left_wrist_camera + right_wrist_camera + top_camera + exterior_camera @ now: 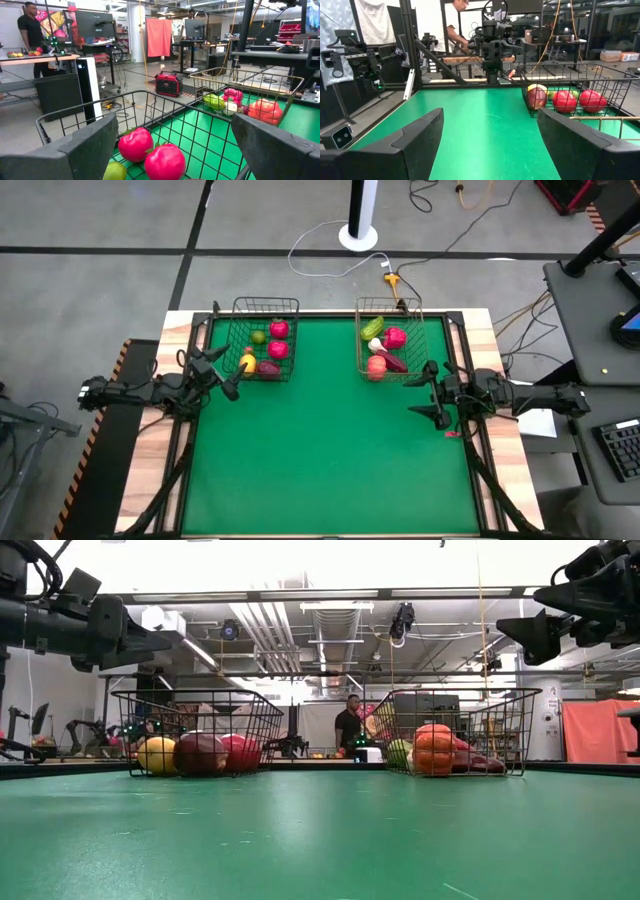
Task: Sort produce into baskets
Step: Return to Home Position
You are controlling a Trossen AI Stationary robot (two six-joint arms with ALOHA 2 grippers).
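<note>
The black wire basket (pixel 265 340) stands at the far left of the green mat and holds red, magenta, green, yellow and dark purple produce (pixel 277 348). The copper-brown basket (pixel 390 345) stands at the far right with a green, a magenta, a white, an orange-red and a dark red piece (pixel 385 350). My left gripper (pixel 230 380) hovers level by the black basket's near left corner, open and empty (pixel 174 125). My right gripper (pixel 425 392) hovers level by the copper basket's near right corner, also open and empty (pixel 490 117).
The green mat (pixel 330 450) stretches bare from the baskets to the near edge, framed by wooden table borders (pixel 150 480). A white stand (pixel 358 220) and cables lie on the floor beyond the far edge. People stand in the room behind (pixel 348 725).
</note>
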